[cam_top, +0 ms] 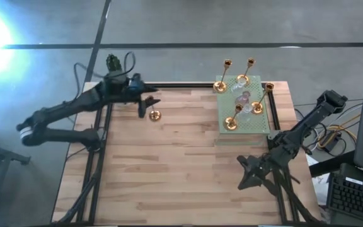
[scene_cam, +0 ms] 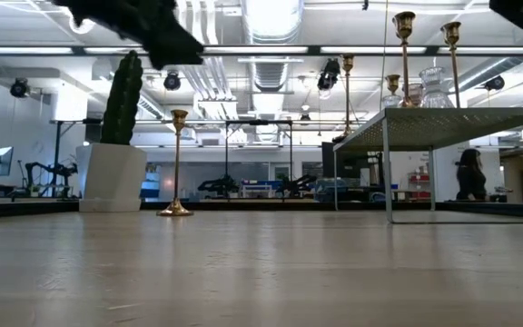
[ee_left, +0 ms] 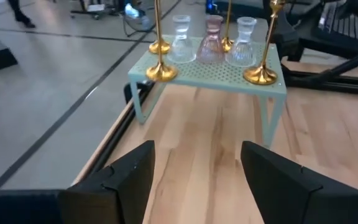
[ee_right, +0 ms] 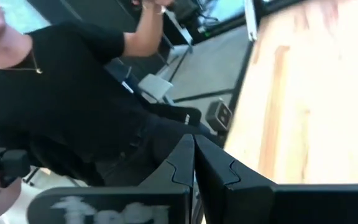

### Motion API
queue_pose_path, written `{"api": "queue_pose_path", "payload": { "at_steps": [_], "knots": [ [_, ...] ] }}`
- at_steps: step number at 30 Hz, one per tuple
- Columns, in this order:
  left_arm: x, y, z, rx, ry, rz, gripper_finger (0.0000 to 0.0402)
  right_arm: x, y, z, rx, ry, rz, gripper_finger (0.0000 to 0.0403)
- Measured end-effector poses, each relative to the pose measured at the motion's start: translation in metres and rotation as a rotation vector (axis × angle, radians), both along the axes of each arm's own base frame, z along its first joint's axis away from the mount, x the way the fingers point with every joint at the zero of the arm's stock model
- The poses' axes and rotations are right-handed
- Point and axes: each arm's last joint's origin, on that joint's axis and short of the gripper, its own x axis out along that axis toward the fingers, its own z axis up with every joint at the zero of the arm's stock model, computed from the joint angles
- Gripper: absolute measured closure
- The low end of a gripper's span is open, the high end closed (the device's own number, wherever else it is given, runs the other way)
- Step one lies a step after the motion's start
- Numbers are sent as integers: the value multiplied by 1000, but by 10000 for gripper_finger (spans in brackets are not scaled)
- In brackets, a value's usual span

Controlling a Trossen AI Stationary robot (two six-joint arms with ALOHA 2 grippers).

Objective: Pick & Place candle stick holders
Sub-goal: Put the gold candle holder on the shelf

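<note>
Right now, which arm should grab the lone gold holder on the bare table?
Left, probably. The left gripper is open, just beside the lone gold holder near the table's far left. The right gripper is shut, parked at the near right edge, below the green rack.

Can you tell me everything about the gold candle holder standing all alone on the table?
The lone gold candle holder looks like shiny brass metal. It has a round flat base, a thin straight stem and a little cup on top. It stands upright on the wooden table, near the far left part, beside the white pot with the cactus. Nothing holds it: the left claw is open just next to it, not touching.
</note>
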Motion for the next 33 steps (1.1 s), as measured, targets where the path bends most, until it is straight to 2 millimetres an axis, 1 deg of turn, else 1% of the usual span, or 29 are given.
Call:
{"api": "queue_pose_path", "payload": {
  "at_steps": [3,5,11,15,19,22,25,27,29,33],
  "knots": [
    [-20,-10,-10,-29,-19,39,159,-1,0,-2,-1,32,-3,394],
    [-28,-15,-18,-49,-22,63,159,-1,0,-2,-1,30,-2,394],
    [-40,-19,-52,-104,31,155,159,-1,0,-2,2,26,-3,394],
    [-44,-20,-82,-178,93,201,159,0,-1,-1,-2,22,-25,394],
    [-47,-20,-110,-203,149,291,159,0,-1,-1,-2,21,-28,394],
    [-46,-19,-127,-195,108,310,159,0,-1,-1,-7,17,-33,394],
    [-43,-17,-140,-166,11,315,159,0,-1,-1,-18,9,-48,394],
    [-42,-15,-147,-138,-13,340,159,0,-2,-1,-18,9,-52,394],
    [-41,-13,-150,-110,-25,369,159,0,-2,-1,-13,14,-54,394],
    [-36,-10,-158,-98,23,376,159,0,-2,-1,-12,12,-54,394]
  ]
}}
